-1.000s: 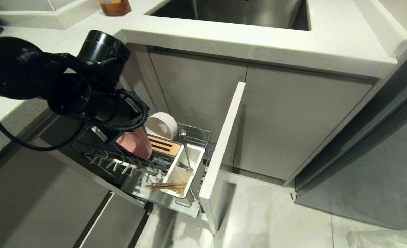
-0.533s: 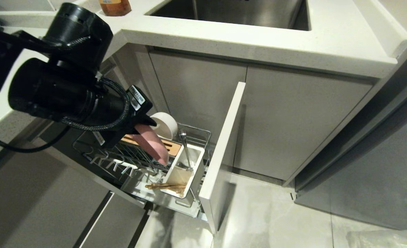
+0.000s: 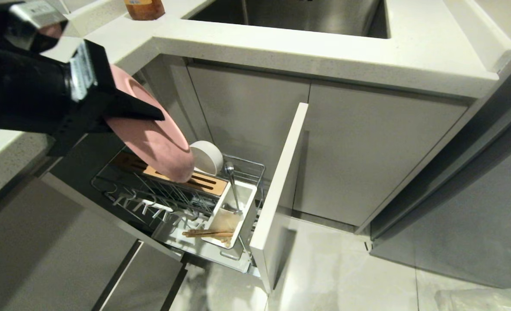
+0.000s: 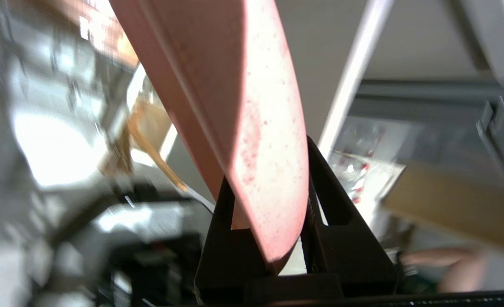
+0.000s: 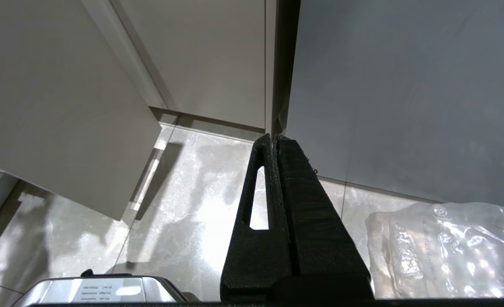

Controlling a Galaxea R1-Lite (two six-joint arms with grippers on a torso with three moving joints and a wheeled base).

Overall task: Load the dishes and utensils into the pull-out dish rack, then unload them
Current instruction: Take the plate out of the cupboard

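At the upper left of the head view, the left hand (image 3: 126,113) is clamped on the rim of the pink plate (image 3: 151,138), which hangs tilted above the pull-out dish rack (image 3: 173,203). Below it, the white bowl (image 3: 208,157) stands at the rack's back. The spoon (image 3: 231,183) and chopsticks (image 3: 208,233) sit in the white utensil box (image 3: 249,203) beside the wooden block (image 3: 205,183). The right hand (image 5: 275,145) is pressed shut, empty, over the floor (image 5: 183,213).

Kitchen: steel sink (image 3: 290,15) in countertop (image 3: 324,54), pull-out dish rack (image 3: 173,203) below.
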